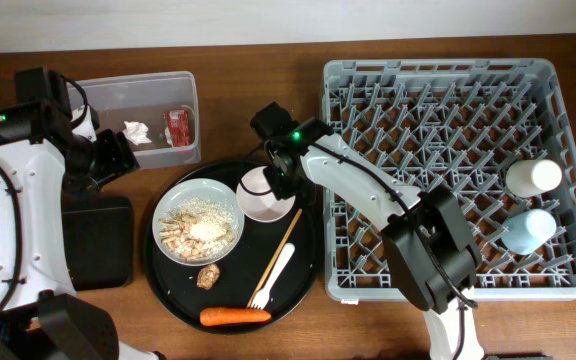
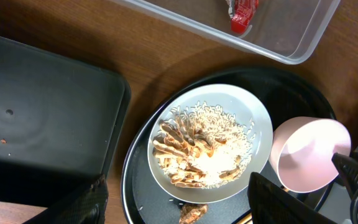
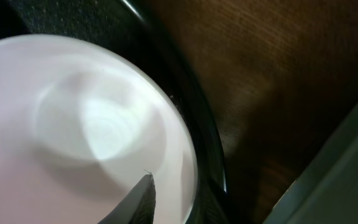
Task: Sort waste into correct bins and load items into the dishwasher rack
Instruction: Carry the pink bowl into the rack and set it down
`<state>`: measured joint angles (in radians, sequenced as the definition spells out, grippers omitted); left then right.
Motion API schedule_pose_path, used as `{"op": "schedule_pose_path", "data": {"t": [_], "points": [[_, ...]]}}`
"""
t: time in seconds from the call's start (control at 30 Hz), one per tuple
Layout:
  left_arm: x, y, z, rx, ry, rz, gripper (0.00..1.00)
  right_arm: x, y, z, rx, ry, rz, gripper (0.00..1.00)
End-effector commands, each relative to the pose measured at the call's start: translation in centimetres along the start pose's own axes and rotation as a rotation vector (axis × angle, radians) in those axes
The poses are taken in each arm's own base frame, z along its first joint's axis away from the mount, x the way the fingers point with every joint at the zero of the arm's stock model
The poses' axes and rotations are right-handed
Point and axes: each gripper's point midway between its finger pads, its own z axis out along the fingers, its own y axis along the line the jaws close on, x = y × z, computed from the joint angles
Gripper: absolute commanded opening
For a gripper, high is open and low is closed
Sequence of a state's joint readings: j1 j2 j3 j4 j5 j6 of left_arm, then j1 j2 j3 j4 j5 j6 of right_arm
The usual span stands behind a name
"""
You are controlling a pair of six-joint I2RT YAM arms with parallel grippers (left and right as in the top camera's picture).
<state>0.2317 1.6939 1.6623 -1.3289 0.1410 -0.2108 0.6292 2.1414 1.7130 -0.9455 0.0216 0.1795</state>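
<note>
the pink bowl (image 3: 73, 124) fills the right wrist view, very close and blurry; one dark finger (image 3: 143, 198) of the right gripper (image 1: 276, 178) pokes down inside it near the rim; the other finger is hidden, but this gripper is closing on the bowl; only this view shows the finger inside the bowl.

the top view shows where the bowl sits: on the back of the big round tray (image 1: 168, 290), just beside the white plate (image 1: 164, 215); the plate holds the food scraps (image 1: 203, 228); a brown lump (image 1: 207, 277), a carrot (image 1: 235, 316), a white fork (image 1: 273, 275) and a chopstick (image 1: 286, 243) lie on the same round tray; the top view shows the grey rack (image 1: 448, 80), with a white cup (image 1: 533, 177) and a blue cup (image 1: 528, 230) lying near its right side; it also shows the tissue (image 1: 136, 131) next to the red wrapper (image 1: 178, 125) in the clear tub (image 1: 183, 90).

the left wrist view shows the flat black tray (image 2: 42, 124) up close, just beside the round tray.

the right arm reaches over the rack's left edge to the bowl; the left arm bends by the tub, and the left gripper (image 2: 179, 202) has its fingers spread wide, holding nothing.
</note>
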Motion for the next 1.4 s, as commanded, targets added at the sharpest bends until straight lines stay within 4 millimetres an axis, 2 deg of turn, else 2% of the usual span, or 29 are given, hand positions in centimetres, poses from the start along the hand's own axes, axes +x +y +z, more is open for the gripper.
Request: {"op": "schedule_pose_path", "data": {"t": [0.0, 0.17, 0.27, 0.33, 0.47, 0.53, 0.67, 0.83, 0.93, 1.03, 1.1, 1.17, 1.2, 1.3, 1.37], "points": [[-0.1, 0.2, -0.3, -0.006, -0.008, -0.015, 0.71, -0.1, 0.2, -0.2, 0.0, -0.006, -0.007, 0.27], [0.0, 0.2, -0.3, -0.006, -0.008, -0.015, 0.71, 0.5, 0.1, 0.5, 0.003, 0.007, -0.007, 0.22], [0.0, 0.2, -0.3, -0.006, -0.007, -0.015, 0.71, 0.4, 0.1, 0.5, 0.003, 0.003, -0.007, 0.14], [0.0, 0.2, -0.3, -0.007, -0.005, -0.015, 0.71, 0.4, 0.1, 0.5, 0.003, 0.003, -0.008, 0.04], [0.1, 0.2, -0.3, -0.007, -0.004, -0.015, 0.71, 0.5, 0.0, 0.4, 0.008, 0.007, -0.007, 0.04], [0.1, 0.2, -0.3, -0.007, -0.003, -0.015, 0.71, 0.5, -0.6, -0.5, 0.038, 0.011, -0.006, 0.04], [0.0, 0.2, -0.3, -0.007, -0.004, -0.015, 0.71, -1.0, -2.0, -4.8, 0.111, -0.055, -0.003, 0.04], [0.1, 0.2, -0.3, -0.007, -0.003, -0.015, 0.71, -3.6, -3.8, -13.6, 0.156, -0.232, 0.009, 0.04], [0.1, 0.2, -0.3, -0.007, -0.002, -0.016, 0.71, -4.0, -6.5, -18.5, 0.231, -0.329, 0.049, 0.04], [0.1, 0.2, -0.3, -0.007, -0.002, -0.016, 0.72, -2.8, -11.6, -22.7, 0.403, -0.383, 0.122, 0.03], [0.0, 0.2, -0.3, -0.007, -0.006, -0.015, 0.71, -0.9, -16.1, -25.4, 0.579, -0.373, 0.191, 0.04], [-0.2, 0.1, -0.3, -0.004, -0.016, -0.014, 0.71, 0.9, -19.6, -27.1, 0.714, -0.344, 0.247, 0.04], [-0.4, 0.1, -0.3, -0.003, -0.024, -0.013, 0.71, 2.5, -22.4, -28.1, 0.822, -0.307, 0.303, 0.04], [-0.6, 0.0, -0.3, -0.001, -0.03, -0.023, 0.71, 5.9, -27.2, -30.0, 1.002, -0.281, 0.516, 0.04], [-0.6, 0.0, -0.3, -0.001, -0.029, -0.023, 0.71, 7.8, -29.9, -30.4, 1.063, -0.287, 0.673, 0.04]]}}
